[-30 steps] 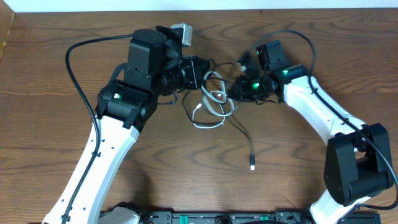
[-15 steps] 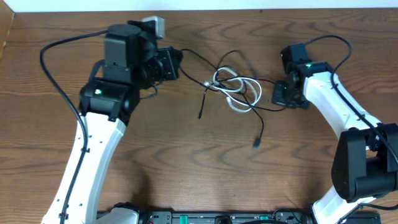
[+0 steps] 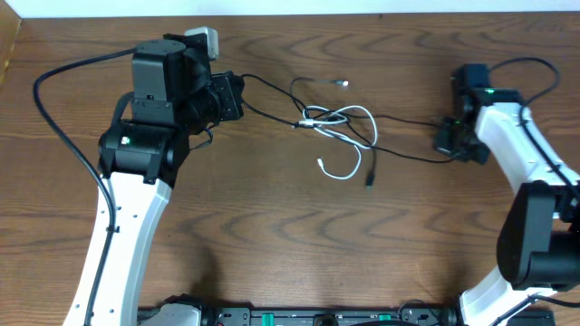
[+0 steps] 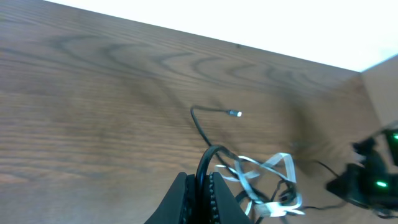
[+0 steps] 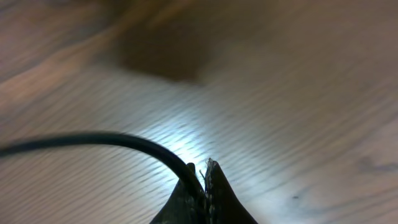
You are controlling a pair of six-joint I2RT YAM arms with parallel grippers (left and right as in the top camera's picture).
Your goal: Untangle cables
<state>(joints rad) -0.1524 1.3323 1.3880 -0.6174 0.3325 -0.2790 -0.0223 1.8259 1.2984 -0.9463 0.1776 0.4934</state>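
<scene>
Both arms had swung wide apart across the surface (image 3: pixel 272 244) since a second before, dragging the knot open! On the far left, the left hand (image 3: pixel 239 97) was clamped shut on the black cable (image 5: pixel 93 138). Out right, the right hand (image 3: pixel 444 141) pinched that same cord, probably to stretch the snarl loose. Between them the white cable (image 4: pixel 268 167) lay looped, not yet free.

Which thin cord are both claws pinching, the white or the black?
The black cable, stretched between the left gripper and the right gripper; the white cable lies looped and unheld.
</scene>
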